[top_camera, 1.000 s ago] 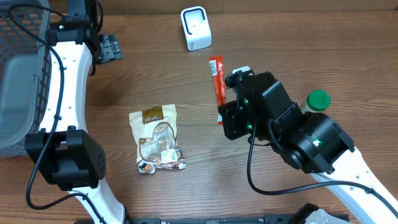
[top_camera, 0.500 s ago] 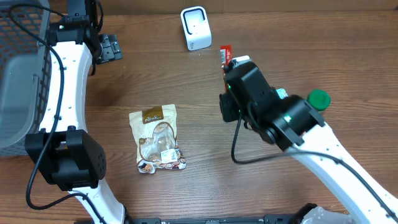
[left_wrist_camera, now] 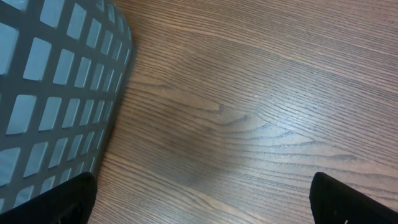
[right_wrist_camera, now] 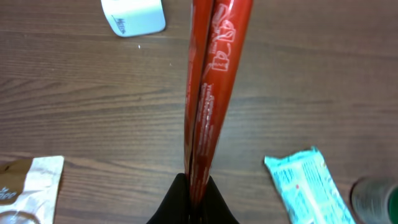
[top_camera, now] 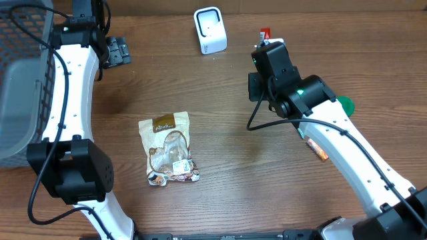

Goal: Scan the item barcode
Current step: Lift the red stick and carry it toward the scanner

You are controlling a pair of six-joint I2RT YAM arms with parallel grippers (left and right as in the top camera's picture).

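Red packet (right_wrist_camera: pixel 211 87) is up off the tabletop (top_camera: pixel 220 200), near the back edge, just right of the white scanner (top_camera: pixel 209 30). The right pincer (right_wrist_camera: pixel 198 186) is clenched tight on one end of it. The left pincer (left_wrist_camera: pixel 202 205) is wide open and holds nothing, beside the grey basket (left_wrist_camera: pixel 56 93). The packet is long, thin and held at one end only. It could bend, twist or slip, and then its bar lines may not face the scanner.

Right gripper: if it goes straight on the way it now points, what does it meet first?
Probably only bare table: the right gripper holds a red packet aimed past the scanner, which lies left of that line. Depth is unclear.
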